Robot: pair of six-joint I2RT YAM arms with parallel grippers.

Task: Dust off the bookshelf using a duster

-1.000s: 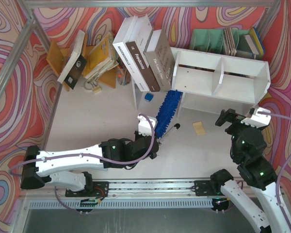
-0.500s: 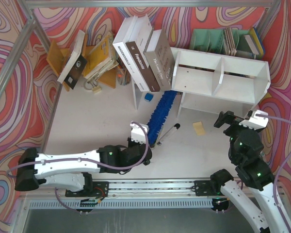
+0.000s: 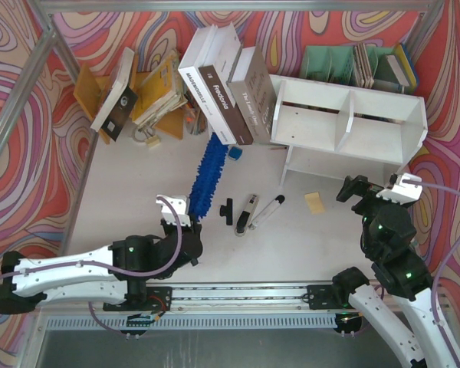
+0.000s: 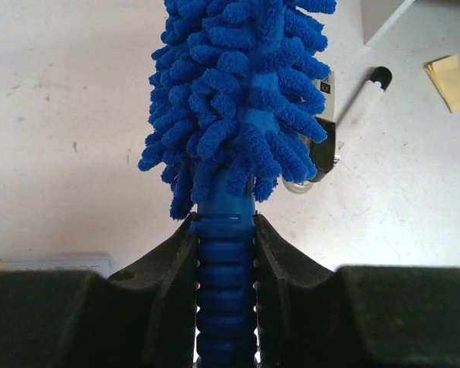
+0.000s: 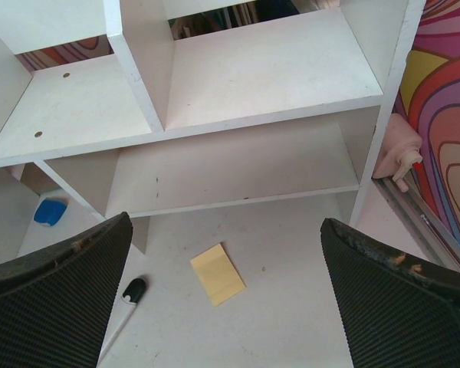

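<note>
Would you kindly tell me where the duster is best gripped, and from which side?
Grip the duster by its ribbed handle, from the near end, in line with the shaft, as the left gripper holds it. The ribs give purchase; the fluffy head would only squash.

In the left wrist view the duster (image 4: 238, 100) ran off the top edge, and its handle left the bottom edge inside the left gripper (image 4: 225, 230). Its fluff covered most of a tool (image 4: 326, 149). A white corner (image 4: 383, 15) at upper right was cut too short for us to identify. In the right wrist view the bookshelf (image 5: 238, 77) was cropped at top and left. A pen (image 5: 132, 290) vanished behind the right gripper's (image 5: 226, 222) lower-left finger (image 5: 54, 299). We could not make out the pink thing (image 5: 399, 153) at right. From above, we found the tools (image 3: 245, 215) at centre too small to name.
</note>
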